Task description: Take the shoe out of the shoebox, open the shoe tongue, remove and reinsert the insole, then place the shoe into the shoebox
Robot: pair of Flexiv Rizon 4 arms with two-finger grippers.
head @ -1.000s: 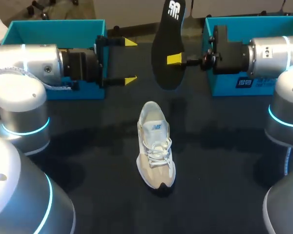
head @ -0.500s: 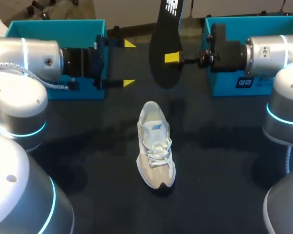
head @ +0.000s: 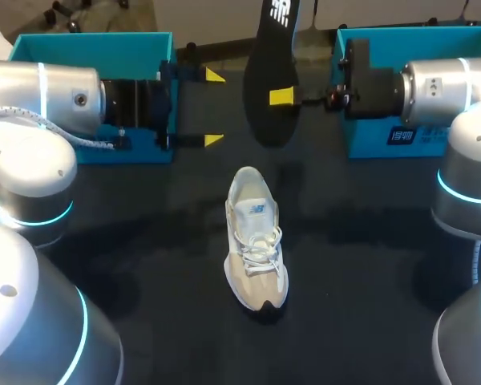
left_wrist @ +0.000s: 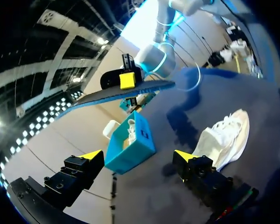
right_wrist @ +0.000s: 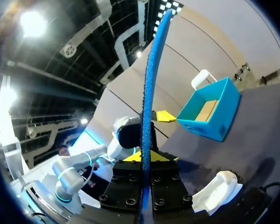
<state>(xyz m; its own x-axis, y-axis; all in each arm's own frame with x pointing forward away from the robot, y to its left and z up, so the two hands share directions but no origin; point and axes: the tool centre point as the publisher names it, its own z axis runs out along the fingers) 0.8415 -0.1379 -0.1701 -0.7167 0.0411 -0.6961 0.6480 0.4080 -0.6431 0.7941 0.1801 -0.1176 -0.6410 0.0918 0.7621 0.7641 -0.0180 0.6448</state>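
**Insole** (head: 263,116): dark and thin, held upright in the air over the far part of the surface (head: 144,241). Our right gripper (head: 281,98) pinches it below its middle, one yellow tip on each face. We judge the insole light, soft and quick to bend. A hold near one end should leave the other end free to be fed in first.

**Shoe** (head: 255,241): pale with white laces, resting on the surface nearer us, toe toward us and well apart from the insole. We judge the upper supple and the sole and heel stiffer, so the heel rim is the place to steady it.

**Left gripper** (head: 213,108): empty, its fingers spread wide, beside the insole.

**Boxes:** a teal box (head: 88,48) stands behind the left arm, and a second teal box (head: 417,40) behind the right.
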